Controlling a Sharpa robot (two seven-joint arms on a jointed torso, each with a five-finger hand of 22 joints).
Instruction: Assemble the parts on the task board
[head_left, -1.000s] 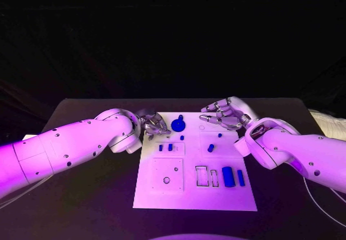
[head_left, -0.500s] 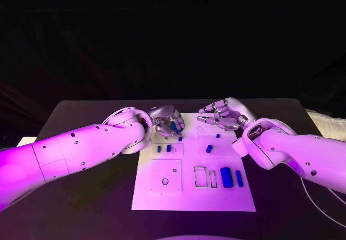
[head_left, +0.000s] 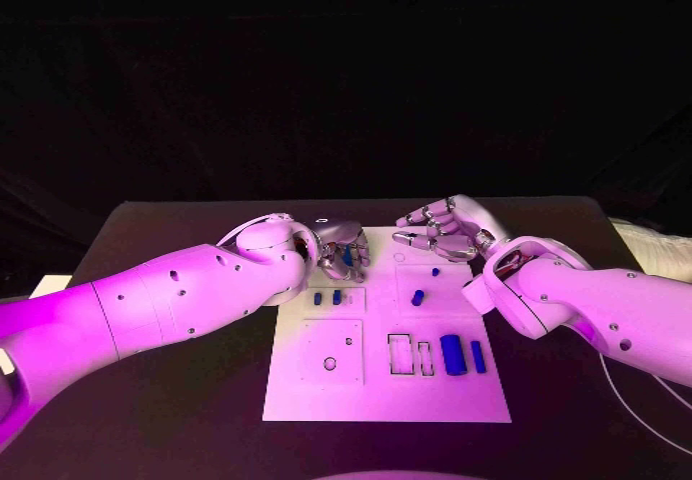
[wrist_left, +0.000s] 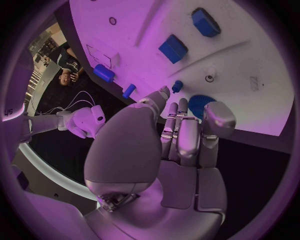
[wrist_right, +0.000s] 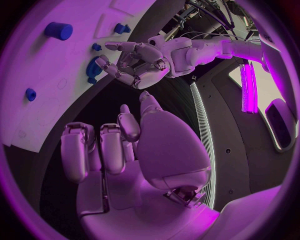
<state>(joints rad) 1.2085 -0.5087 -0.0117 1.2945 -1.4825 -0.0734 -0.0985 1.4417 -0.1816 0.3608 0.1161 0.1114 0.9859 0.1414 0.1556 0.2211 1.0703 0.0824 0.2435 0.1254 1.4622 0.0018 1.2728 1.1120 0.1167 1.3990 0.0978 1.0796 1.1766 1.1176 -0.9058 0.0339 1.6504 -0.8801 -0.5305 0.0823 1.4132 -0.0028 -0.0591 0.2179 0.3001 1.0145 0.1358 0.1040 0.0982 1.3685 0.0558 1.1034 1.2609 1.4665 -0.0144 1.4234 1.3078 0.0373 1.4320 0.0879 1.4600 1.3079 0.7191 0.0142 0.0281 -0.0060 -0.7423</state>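
The white board (head_left: 387, 370) lay in the middle of the dark surface (head_left: 159, 400), both arms meeting over its far end. The left hand (head_left: 343, 253) hung with fingers curled down over the blue disc (wrist_left: 199, 104) at the far edge; the wrist view showed the fingertips just above or against it, and I could not tell whether anything was gripped. The right hand (head_left: 444, 232) hovered at the board's far right corner, fingers bent inward and apart, holding nothing. Between the hands and the near edge lay the loose parts — two small blue pegs (head_left: 327, 297) in a recess on the left, a short blue cylinder (head_left: 417, 297) mid-board, and two longer blue bars (head_left: 463, 355) beside empty rectangular slots (head_left: 413, 356). A square plate with holes (head_left: 335, 349) sat left of those slots. No writing could be read on the board.
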